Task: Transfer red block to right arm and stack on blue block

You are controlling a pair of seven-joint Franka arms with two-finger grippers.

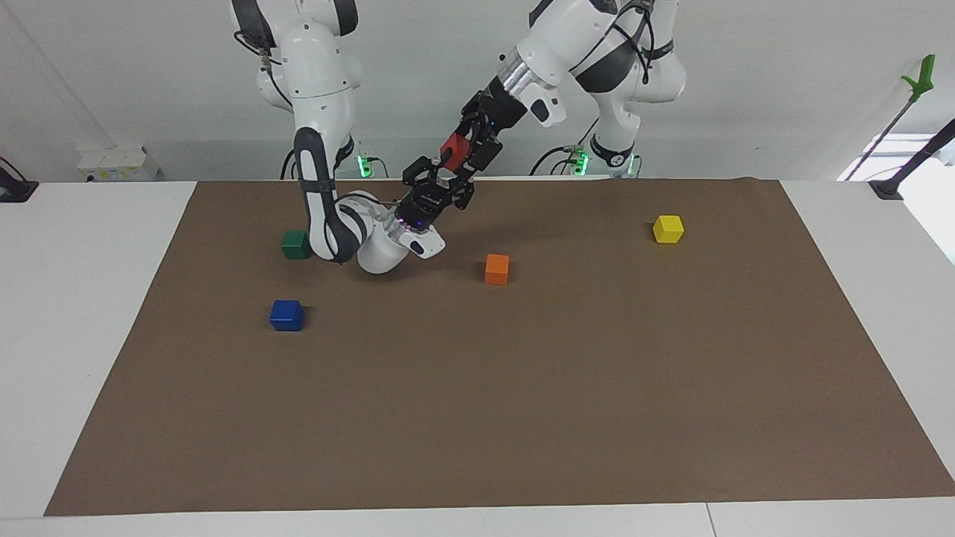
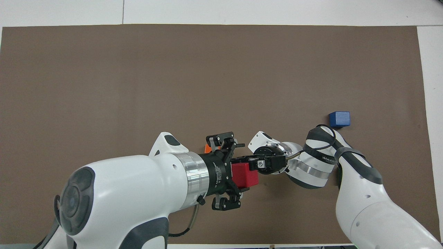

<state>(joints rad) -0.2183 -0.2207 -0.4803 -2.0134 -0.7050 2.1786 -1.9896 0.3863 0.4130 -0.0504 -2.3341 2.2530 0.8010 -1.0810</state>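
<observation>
My left gripper (image 1: 459, 154) is open around the red block (image 1: 451, 149) in the air over the robots' edge of the brown mat; both also show in the overhead view, the gripper (image 2: 248, 174) and the block (image 2: 244, 175). My right gripper (image 1: 445, 173) points up at the red block from just beneath it, and in the overhead view (image 2: 258, 162) it sits right beside the block. It touches the block, but whether it is shut on it and holds it I cannot tell. The blue block (image 1: 286, 315) (image 2: 339, 119) lies on the mat toward the right arm's end, free of both grippers.
A dark green cube (image 1: 295, 244) sits beside the right arm's elbow, nearer to the robots than the blue block. An orange cube (image 1: 497, 268) (image 2: 207, 148) lies mid-mat, under the left gripper in the overhead view. A yellow cube (image 1: 668, 229) lies toward the left arm's end.
</observation>
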